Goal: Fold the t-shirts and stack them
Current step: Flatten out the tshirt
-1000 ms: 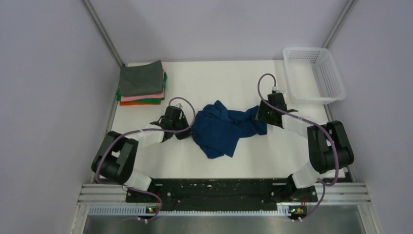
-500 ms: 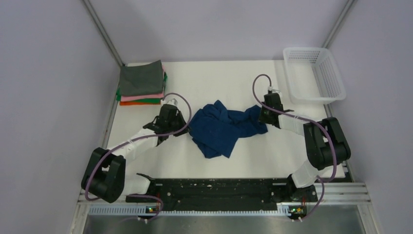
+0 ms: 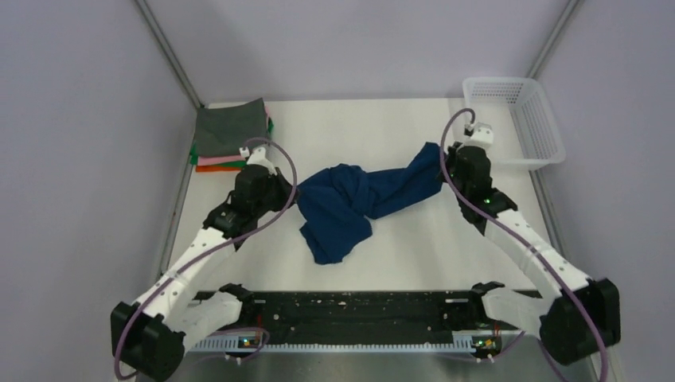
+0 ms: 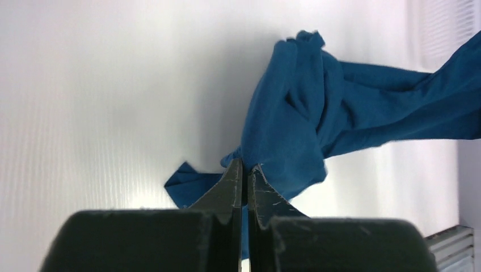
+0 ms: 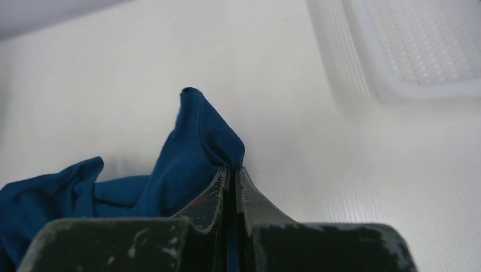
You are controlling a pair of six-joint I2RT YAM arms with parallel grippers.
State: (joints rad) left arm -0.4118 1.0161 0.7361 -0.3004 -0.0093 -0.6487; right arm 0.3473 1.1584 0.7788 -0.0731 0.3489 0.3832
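Observation:
The navy blue t-shirt [image 3: 360, 199] hangs stretched and twisted between both grippers above the table's middle. My left gripper [image 3: 290, 196] is shut on the shirt's left end; its wrist view shows blue cloth [image 4: 295, 113] pinched between the fingertips [image 4: 245, 165]. My right gripper [image 3: 442, 165] is shut on the right end, where a fold of cloth [image 5: 198, 147] rises from the fingertips [image 5: 231, 168]. A loose flap [image 3: 330, 243] droops toward the table. The folded stack [image 3: 232, 135], grey on top over pink, green and orange, lies at the far left corner.
A white mesh basket [image 3: 527, 119] stands at the far right corner, close behind the right gripper. The left arm's purple cable [image 3: 275, 151] loops next to the folded stack. Grey walls enclose the white table [image 3: 358, 127] on three sides.
The right gripper shut on the shirt's right end. Both arms rose and pulled apart, the left toward the stack, the right toward the basket, drawing the crumpled shirt into a long band.

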